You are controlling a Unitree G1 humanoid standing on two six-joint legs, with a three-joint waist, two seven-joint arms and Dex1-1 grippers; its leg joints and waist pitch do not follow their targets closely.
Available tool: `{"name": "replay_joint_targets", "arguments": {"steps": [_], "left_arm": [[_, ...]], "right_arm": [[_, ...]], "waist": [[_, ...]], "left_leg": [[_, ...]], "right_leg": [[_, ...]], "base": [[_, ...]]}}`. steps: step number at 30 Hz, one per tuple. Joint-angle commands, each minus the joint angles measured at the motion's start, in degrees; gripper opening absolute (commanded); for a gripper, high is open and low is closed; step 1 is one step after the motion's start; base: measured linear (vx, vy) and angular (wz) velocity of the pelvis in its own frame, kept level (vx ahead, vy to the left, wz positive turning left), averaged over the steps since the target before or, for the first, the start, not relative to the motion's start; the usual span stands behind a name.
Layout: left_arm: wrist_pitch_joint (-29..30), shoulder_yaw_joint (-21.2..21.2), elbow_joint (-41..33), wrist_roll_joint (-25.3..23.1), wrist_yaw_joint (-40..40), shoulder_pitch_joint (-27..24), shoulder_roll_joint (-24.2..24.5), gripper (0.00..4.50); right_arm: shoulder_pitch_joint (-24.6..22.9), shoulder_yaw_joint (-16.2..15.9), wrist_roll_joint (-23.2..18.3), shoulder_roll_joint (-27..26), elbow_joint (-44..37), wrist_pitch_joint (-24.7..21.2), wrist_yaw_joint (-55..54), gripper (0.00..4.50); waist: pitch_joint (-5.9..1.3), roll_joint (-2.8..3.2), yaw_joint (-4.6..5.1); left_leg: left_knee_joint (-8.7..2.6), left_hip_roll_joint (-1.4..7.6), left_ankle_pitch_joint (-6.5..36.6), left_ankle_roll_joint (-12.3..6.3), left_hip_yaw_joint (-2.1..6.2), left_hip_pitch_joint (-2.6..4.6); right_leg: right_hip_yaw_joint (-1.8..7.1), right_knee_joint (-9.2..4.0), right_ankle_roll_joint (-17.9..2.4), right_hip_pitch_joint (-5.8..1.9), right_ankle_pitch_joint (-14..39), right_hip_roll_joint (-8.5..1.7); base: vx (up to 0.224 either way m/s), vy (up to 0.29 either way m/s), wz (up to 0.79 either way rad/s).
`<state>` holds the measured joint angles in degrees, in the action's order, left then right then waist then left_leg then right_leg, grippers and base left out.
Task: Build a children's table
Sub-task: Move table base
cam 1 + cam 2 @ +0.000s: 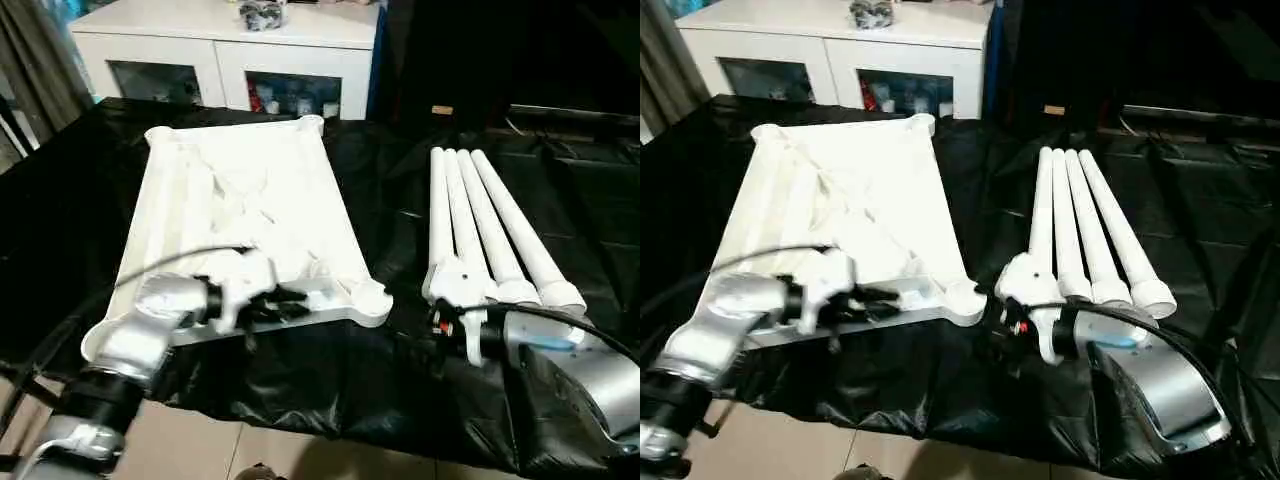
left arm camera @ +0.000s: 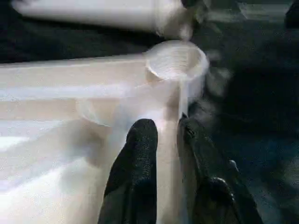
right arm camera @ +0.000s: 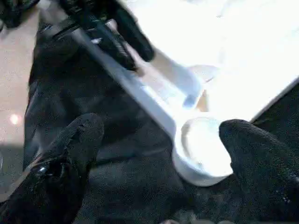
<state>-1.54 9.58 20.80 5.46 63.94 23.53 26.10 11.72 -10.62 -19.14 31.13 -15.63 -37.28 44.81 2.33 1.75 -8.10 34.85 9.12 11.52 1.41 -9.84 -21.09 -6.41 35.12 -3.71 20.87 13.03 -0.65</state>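
Four legs (image 1: 490, 225) lie beside the tabletop (image 1: 240, 210).

At the right eye view's top edge, the cabinet (image 1: 830, 40) is cut off; items behind its glass doors are unreadable.

Looks like a home room to me: white cabinet (image 1: 225, 45) with glass doors, small items behind the glass, stands just behind my counter (image 1: 60, 190), which is draped in black sheeting. Beige tiled floor (image 1: 190, 445) in front of the counter.
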Motion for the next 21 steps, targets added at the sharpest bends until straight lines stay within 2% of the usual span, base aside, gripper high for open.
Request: {"name": "replay_joint_targets", "arguments": {"steps": [1, 3, 4, 5, 6, 7, 8, 9, 10, 11, 12, 13, 15, 16, 17, 18, 20, 21], "left_arm": [[0.92, -3.22, -2.90, 2.04, -2.33, 0.57, 1.06, 0.89], [1.60, -3.75, -3.43, 2.31, -2.82, 0.58, 1.25, 0.89], [5.57, -4.89, -5.42, 1.47, -6.24, 1.30, 1.46, 1.09], [6.49, -5.17, -5.73, 0.91, -7.32, 1.42, 1.69, 1.25], [7.87, -5.73, -6.83, 0.93, -8.75, 1.44, 1.28, 1.25], [7.87, -5.73, -6.83, 0.93, -8.75, 1.44, 1.28, 1.28], [9.45, -6.00, -8.88, 1.80, -9.22, 0.86, 0.82, 1.38], [10.69, -5.80, -11.09, 2.28, -9.66, 0.13, 0.12, 1.38], [11.77, -5.19, -13.23, 2.73, -9.68, -0.70, -0.61, 1.52], [11.80, -5.16, -13.32, 2.77, -9.67, -0.75, -0.63, 1.62], [13.25, -4.53, -15.56, 3.95, -9.24, -1.55, -0.99, 1.66], [14.39, -4.27, -16.88, 4.65, -9.16, -1.92, -1.11, 1.72], [14.39, -4.27, -16.88, 4.65, -9.16, -1.92, -1.11, 1.81], [15.66, -3.86, -18.39, 5.14, -9.18, -2.19, -1.22, 1.99], [17.06, -3.51, -19.92, 5.88, -9.21, -2.37, -1.17, 1.99], [17.79, -3.49, -20.57, 6.05, -9.46, -2.42, -1.11, 2.14], [19.40, -3.40, -22.55, 6.93, -8.75, -2.76, -0.88, 2.25], [19.40, -3.40, -22.55, 6.93, -8.75, -2.76, -0.88, 2.35]], "right_arm": [[2.08, 2.83, -1.24, -1.36, 0.56, -4.50, -4.05, 4.50], [2.63, 3.14, -0.97, -2.01, 1.14, -5.10, -5.17, 4.50], [6.10, 5.15, 0.43, -4.95, 4.67, -6.61, -10.22, 4.50], [7.14, 5.55, 1.06, -6.07, 5.75, -6.89, -11.90, 4.50], [9.14, 6.51, 1.89, -7.86, 8.03, -7.50, -14.88, 4.50], [9.14, 6.51, 1.89, -7.86, 8.03, -7.50, -14.88, 4.50], [11.83, 7.85, 2.55, -10.34, 11.50, -8.41, -18.65, 4.50], [14.28, 9.22, 3.13, -12.26, 15.50, -8.67, -21.96, 4.50], [16.28, 9.49, 4.64, -12.91, 19.51, -8.48, -24.55, 4.50], [16.42, 9.54, 4.71, -12.99, 19.80, -8.35, -24.78, 4.50], [19.39, 10.77, 5.45, -14.40, 25.80, -5.79, -28.67, 4.50], [20.81, 11.51, 5.56, -15.12, 28.51, -4.78, -30.34, 4.50], [20.81, 11.51, 5.56, -15.12, 28.51, -4.78, -30.34, 4.50], [23.14, 12.48, 5.90, -16.01, 33.00, -3.27, -32.90, 4.50], [25.92, 13.38, 6.59, -17.04, 38.20, -1.83, -35.72, 4.50], [27.28, 13.60, 7.32, -17.57, 40.73, -0.99, -36.78, 4.50], [30.07, 14.65, 8.25, -18.86, 46.25, 0.90, -38.98, 4.50], [30.07, 14.65, 8.25, -18.86, 46.25, 0.90, -38.98, 4.50]], "waist": [[-3.33, -0.46, 0.16], [-3.29, -0.59, 0.22], [-3.28, -0.94, 0.28], [-3.25, -0.82, 0.39], [-3.17, -1.09, 0.41], [-3.06, -0.88, 0.44], [-3.12, -1.01, 0.37], [-3.23, -1.14, 0.51], [-3.19, -1.08, 0.58], [-3.18, -1.05, 0.47], [-3.16, -1.29, 0.31], [-3.20, -1.24, 0.40], [-3.31, -1.21, 0.22], [-3.30, -1.56, 0.41], [-3.48, -1.49, 0.38], [-3.46, -1.43, 0.42], [-3.32, -1.70, 0.58], [-3.32, -1.70, 0.58]], "left_leg": [[-3.75, 5.99, 3.95, -4.28, 2.63, 0.80], [-3.75, 5.87, 3.91, -3.76, 2.53, 0.85], [-3.78, 5.76, 3.82, -3.45, 2.40, 0.98], [-3.79, 5.71, 3.85, -3.06, 2.38, 0.98], [-3.76, 5.45, 4.13, -2.64, 2.22, 0.99], [-3.85, 5.42, 4.07, -2.02, 2.22, 0.98], [-3.92, 5.63, 3.96, -1.86, 2.23, 1.16], [-3.99, 5.87, 3.74, -1.25, 2.38, 1.24], [-3.98, 5.78, 3.66, -0.73, 2.30, 1.14], [-3.94, 5.65, 3.33, -0.75, 2.18, 1.12], [-3.90, 5.61, 3.10, -0.68, 1.95, 1.19], [-3.92, 5.42, 2.98, -0.48, 1.81, 1.11], [-3.86, 5.54, 2.53, -0.47, 1.73, 1.18], [-4.01, 5.57, 2.06, -0.52, 1.83, 1.01], [-3.96, 5.65, 2.00, -0.34, 1.83, 1.05], [-3.92, 5.58, 1.78, -0.23, 1.77, 0.96], [-3.88, 5.45, 1.70, 0.05, 1.57, 0.91], [-3.88, 5.45, 1.70, 0.05, 1.57, 0.91]], "right_leg": [[5.05, -4.67, -3.42, -2.43, 8.35, -9.58], [5.09, -4.67, -3.45, -2.38, 8.60, -9.57], [5.11, -4.55, -3.87, -2.22, 8.67, -9.51], [5.10, -4.46, -4.22, -2.16, 9.01, -9.56], [5.06, -4.78, -4.08, -2.18, 10.74, -9.56], [5.10, -4.87, -4.03, -2.11, 11.80, -9.54], [5.18, -4.82, -3.84, -2.05, 11.78, -9.60], [5.22, -4.43, -4.56, -2.02, 11.04, -9.79], [5.17, -4.50, -5.02, -2.12, 10.99, -9.87], [5.17, -4.61, -5.09, -2.11, 10.56, -9.82], [5.32, -4.41, -4.88, -1.96, 9.52, -9.72], [5.26, -4.24, -5.21, -1.99, 8.71, -9.67], [5.26, -4.06, -4.97, -1.98, 6.85, -9.58], [5.18, -3.67, -5.37, -2.13, 5.69, -9.66], [5.16, -3.53, -5.65, -2.22, 5.30, -9.88], [5.14, -3.53, -5.88, -2.15, 5.16, -9.92], [5.25, -3.39, -5.95, -2.17, 4.06, -9.78], [5.25, -3.39, -5.95, -2.17, 4.06, -9.78]], "base": [[0.000, 0.000, 0.00], [0.000, 0.000, 0.00], [0.000, 0.000, 0.00], [0.000, 0.000, 0.00], [0.000, 0.000, 0.00], [0.000, 0.000, 0.00], [0.000, 0.000, 0.00], [0.000, 0.000, 0.00], [0.000, 0.000, 0.00], [0.000, 0.000, 0.00], [0.000, 0.000, 0.00], [0.000, 0.000, 0.00], [0.000, 0.000, 0.00], [0.000, 0.000, 0.00], [0.000, 0.000, 0.00], [0.000, 0.000, 0.00], [0.000, 0.000, 0.00], [0.000, 0.000, 0.00]]}}
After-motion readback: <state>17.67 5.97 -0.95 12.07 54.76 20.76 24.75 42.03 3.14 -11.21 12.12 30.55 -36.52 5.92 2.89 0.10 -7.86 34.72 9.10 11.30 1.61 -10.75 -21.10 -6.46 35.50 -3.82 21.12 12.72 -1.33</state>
